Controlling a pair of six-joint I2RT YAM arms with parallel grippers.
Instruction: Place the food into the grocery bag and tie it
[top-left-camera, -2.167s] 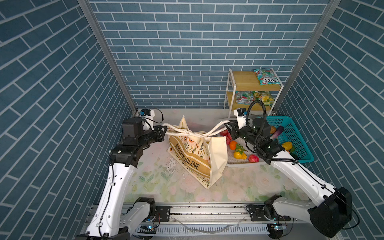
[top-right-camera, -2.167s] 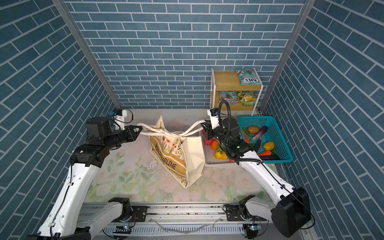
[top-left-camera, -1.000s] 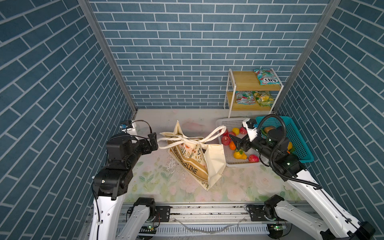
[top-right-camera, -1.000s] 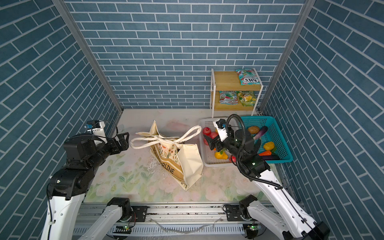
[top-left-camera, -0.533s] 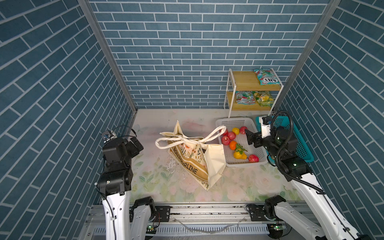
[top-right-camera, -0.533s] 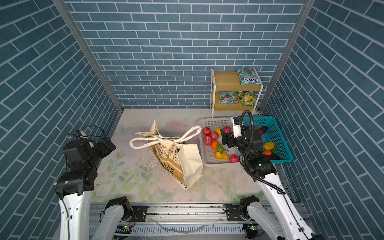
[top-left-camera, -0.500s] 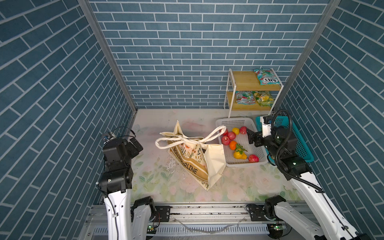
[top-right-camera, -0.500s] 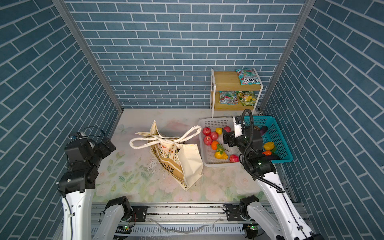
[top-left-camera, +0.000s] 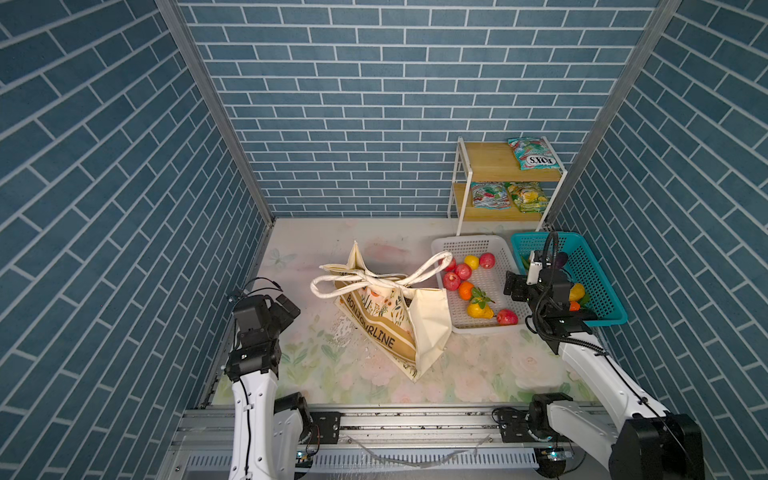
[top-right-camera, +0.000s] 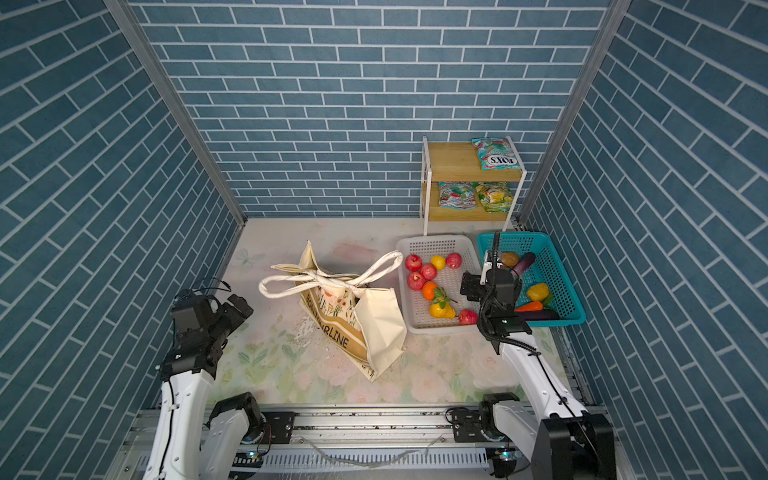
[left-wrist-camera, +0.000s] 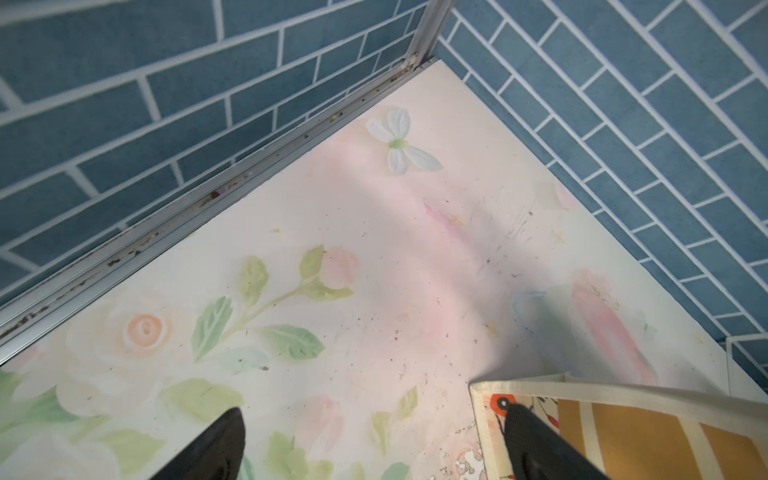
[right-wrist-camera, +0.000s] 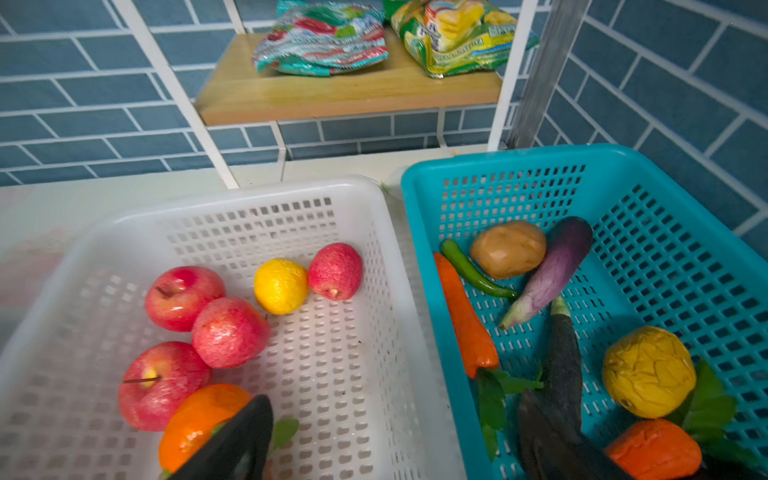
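The cream grocery bag (top-left-camera: 388, 328) (top-right-camera: 365, 320) stands mid-table, its white rope handles (top-left-camera: 365, 279) crossed over its mouth. Neither gripper touches it. My left gripper (top-left-camera: 287, 306) (left-wrist-camera: 370, 415) hangs open to its left, with a bag corner (left-wrist-camera: 623, 432) by one finger. My right gripper (top-left-camera: 513, 286) (right-wrist-camera: 395, 405) is open and empty over the seam between two baskets. Food lies below it: red apples (right-wrist-camera: 185, 297), an orange (right-wrist-camera: 199, 415) and a yellow fruit (right-wrist-camera: 280, 286). What the bag holds is hidden.
A white basket (top-left-camera: 469, 242) (right-wrist-camera: 249, 195) holds the fruit. A teal basket (top-left-camera: 598, 282) (right-wrist-camera: 540, 156) beside it holds a potato (right-wrist-camera: 509, 248), aubergine (right-wrist-camera: 552, 266) and carrot (right-wrist-camera: 461, 316). A wooden shelf (top-left-camera: 490, 160) at the back right carries snack packets (top-left-camera: 534, 153) (right-wrist-camera: 320, 41).
Both grippers have drawn away from the bag's handles. The left arm pulled back to the left wall and the right swung over the baskets. The handles now lie slack.
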